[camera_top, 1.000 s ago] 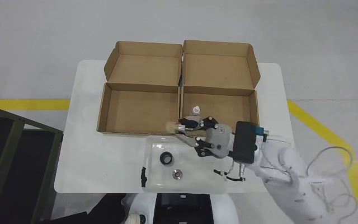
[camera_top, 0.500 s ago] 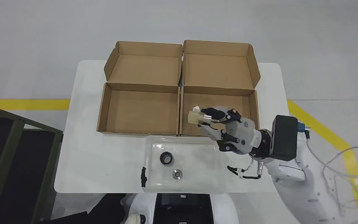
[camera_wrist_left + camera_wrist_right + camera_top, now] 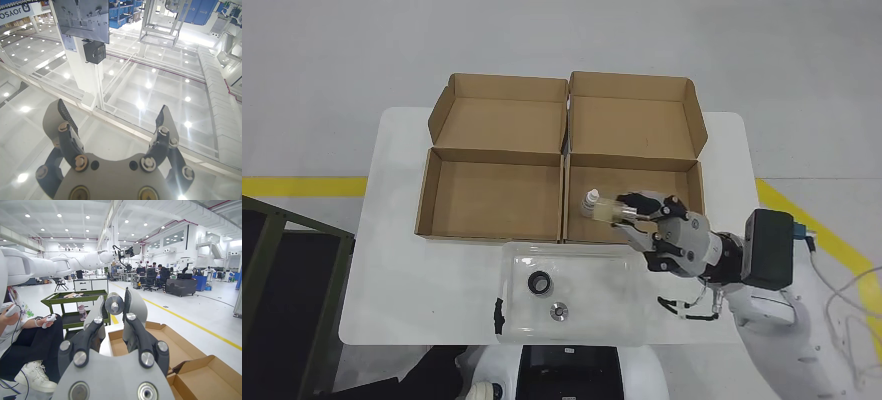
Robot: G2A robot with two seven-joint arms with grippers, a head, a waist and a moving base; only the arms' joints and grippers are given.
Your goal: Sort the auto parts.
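My right tool (image 3: 115, 303) clamps the cylindrical part (image 3: 114, 306) across its barrel; I judge it rigid, smooth, slip-prone; left tool (image 3: 112, 106) apart.

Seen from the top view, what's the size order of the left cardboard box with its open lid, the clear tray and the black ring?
Largest first: left cardboard box, clear tray, black ring.

Beyond the right claw (image 3: 114, 305), a green cart (image 3: 71, 298) bears a pink bottle (image 3: 81, 313); a yellow floor line (image 3: 189, 322) runs alongside.
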